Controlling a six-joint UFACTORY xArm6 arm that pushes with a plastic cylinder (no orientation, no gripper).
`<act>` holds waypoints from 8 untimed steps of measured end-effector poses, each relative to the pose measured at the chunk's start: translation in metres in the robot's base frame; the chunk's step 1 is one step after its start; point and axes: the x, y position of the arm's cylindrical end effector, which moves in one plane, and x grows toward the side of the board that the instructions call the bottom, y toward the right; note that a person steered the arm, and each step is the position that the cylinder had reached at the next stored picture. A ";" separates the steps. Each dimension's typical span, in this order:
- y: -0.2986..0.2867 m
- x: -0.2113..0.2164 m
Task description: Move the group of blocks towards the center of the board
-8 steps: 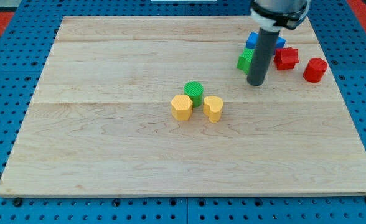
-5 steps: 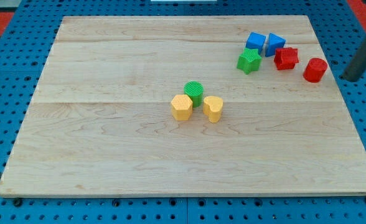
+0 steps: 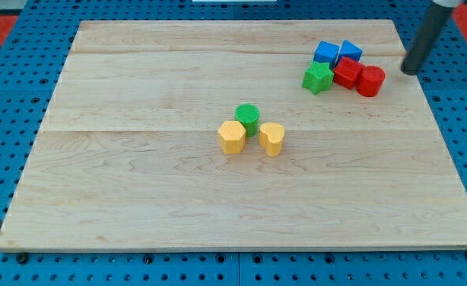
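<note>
Group sitting in the upper right of the board, move to the center not yet done.

Camera view: my tip [image 3: 411, 71] is hovering off the view's right of the cluster (no gripper on this rod, so nothing is opening or closing), apart from the red cylinder [image 3: 370, 81], which is touching the red block [image 3: 346, 72] beside the green block [image 3: 318, 78], blue cube [image 3: 326, 53] and blue wedge [image 3: 349, 51]. The green cylinder [image 3: 248, 117], yellow hexagon [image 3: 232, 137] and yellow block [image 3: 272, 138] are occupying the board [image 3: 138, 183] center.

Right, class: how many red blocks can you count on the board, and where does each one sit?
2. Both are near the view's top right: one red block beside the green block, and a red cylinder touching its right side. None appears hidden.
</note>
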 end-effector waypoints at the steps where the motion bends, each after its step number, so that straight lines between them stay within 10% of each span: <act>1: -0.024 0.038; 5: -0.083 0.068; 8: 0.007 -0.060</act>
